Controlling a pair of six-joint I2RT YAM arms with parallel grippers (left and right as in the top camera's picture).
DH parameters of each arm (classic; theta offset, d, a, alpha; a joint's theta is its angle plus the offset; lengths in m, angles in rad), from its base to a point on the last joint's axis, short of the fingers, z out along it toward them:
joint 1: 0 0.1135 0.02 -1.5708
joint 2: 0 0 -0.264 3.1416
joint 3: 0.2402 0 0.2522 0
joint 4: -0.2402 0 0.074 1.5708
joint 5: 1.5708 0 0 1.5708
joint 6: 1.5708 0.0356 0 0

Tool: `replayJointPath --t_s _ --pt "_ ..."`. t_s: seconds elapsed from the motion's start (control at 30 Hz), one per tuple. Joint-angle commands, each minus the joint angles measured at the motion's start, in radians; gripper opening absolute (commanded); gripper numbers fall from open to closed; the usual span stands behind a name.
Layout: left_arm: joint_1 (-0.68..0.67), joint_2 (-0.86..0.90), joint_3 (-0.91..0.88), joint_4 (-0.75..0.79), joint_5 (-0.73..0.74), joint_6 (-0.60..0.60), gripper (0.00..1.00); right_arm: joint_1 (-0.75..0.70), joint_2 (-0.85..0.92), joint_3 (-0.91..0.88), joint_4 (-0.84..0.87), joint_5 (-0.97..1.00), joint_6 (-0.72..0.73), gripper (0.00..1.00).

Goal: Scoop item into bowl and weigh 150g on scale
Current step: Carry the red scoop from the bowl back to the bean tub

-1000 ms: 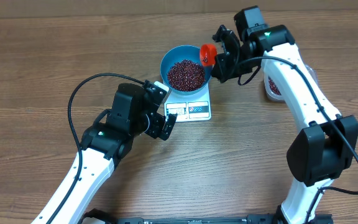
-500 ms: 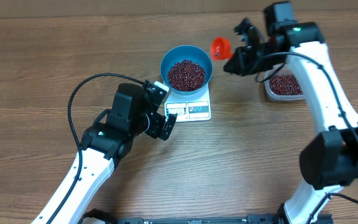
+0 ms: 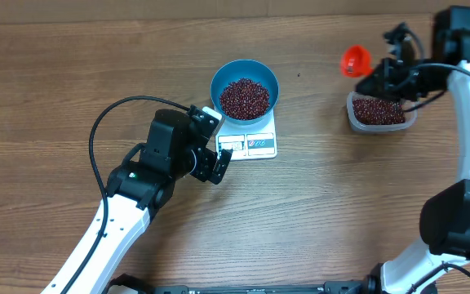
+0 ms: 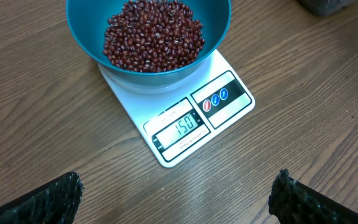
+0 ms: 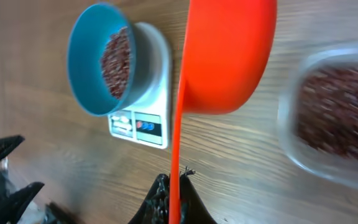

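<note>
Left arm bent at the elbow — left gripper (image 3: 217, 161) with jaws spread wide. Right arm stretched far forward — right gripper (image 3: 379, 73) pinched tight on orange scoop (image 3: 355, 60).

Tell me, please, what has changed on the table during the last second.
The right pincer, shut on the orange scoop throughout, carried it away from the rim of the blue bowl to the right. The scoop now hangs near the clear tub. The blue bowl, the scale under it and the open left pincer stayed as they were.
</note>
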Motion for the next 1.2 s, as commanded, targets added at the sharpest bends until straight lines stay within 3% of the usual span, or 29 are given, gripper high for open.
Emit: replayJointPath --t_s 0.0,0.2,0.43,0.63,1.17 --pt "0.006 0.002 0.015 0.003 0.012 0.007 1.0 -0.055 -0.034 0.024 -0.02 0.05 0.013 0.04" --pt "0.006 0.002 0.015 0.003 0.012 0.007 1.0 -0.047 -0.032 0.022 -0.033 0.385 0.191 0.04" --pt "0.006 0.002 0.015 0.003 0.012 0.007 1.0 0.06 -0.024 0.016 -0.059 0.76 0.355 0.04" --pt "0.006 0.002 0.015 0.003 0.012 0.007 0.99 0.151 -0.024 0.016 -0.105 0.948 0.44 0.04" --pt "0.006 0.002 0.015 0.003 0.012 0.007 1.0 0.195 -0.024 0.016 -0.107 0.999 0.44 0.04"
